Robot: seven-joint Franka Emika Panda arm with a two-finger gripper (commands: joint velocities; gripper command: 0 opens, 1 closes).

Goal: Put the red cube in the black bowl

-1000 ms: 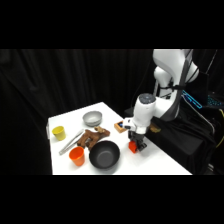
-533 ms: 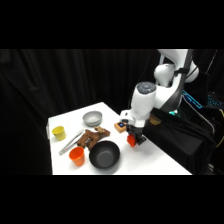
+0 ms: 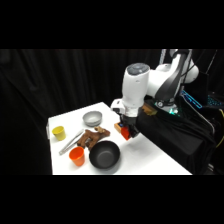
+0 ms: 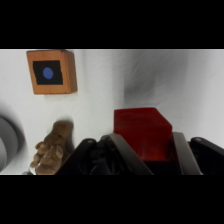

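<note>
Up and leftward swings the pincer (image 3: 127, 131) since a second ago, fingers clamped on the red cube (image 4: 144, 134), now lifted clear of the desk (image 3: 150, 155) and nearing the black bowl (image 3: 104, 155), so a release over it looks next.

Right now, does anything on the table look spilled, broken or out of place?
Nothing stands out. The claw holds the red cube above the table, and the black bowl sits upright and empty.

red cube (image 4: 142, 132): lifted, off table | black bowl (image 3: 104, 155): upright, empty
</note>
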